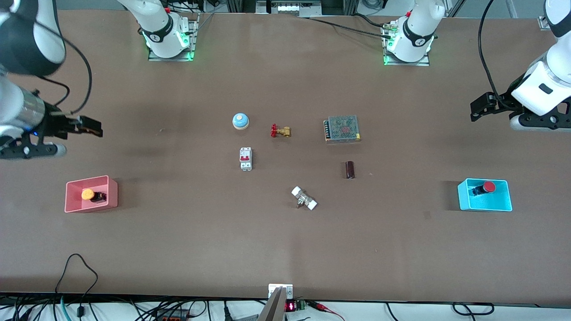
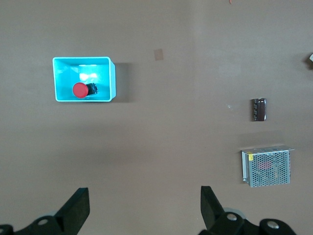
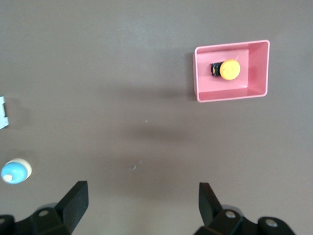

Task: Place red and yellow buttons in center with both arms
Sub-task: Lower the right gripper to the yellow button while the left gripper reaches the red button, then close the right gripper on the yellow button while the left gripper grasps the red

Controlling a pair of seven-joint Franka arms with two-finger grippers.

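The yellow button [image 1: 88, 194] lies in the pink bin [image 1: 111, 191] at the right arm's end of the table; it also shows in the right wrist view [image 3: 229, 69]. The red button [image 1: 489, 187] lies in the cyan bin [image 1: 464, 196] at the left arm's end; it also shows in the left wrist view [image 2: 80, 90]. My right gripper [image 1: 91, 127] [image 3: 141, 191] is open and empty, up over bare tabletop beside the pink bin. My left gripper [image 1: 479, 108] [image 2: 144, 196] is open and empty, up over bare tabletop beside the cyan bin.
In the table's middle stand a blue dome bell [image 1: 240, 121], a brass valve with a red handle [image 1: 280, 131], a mesh power supply [image 1: 342, 129], a white circuit breaker [image 1: 246, 158], a dark cylinder [image 1: 349, 170] and a white-capped fitting [image 1: 304, 198].
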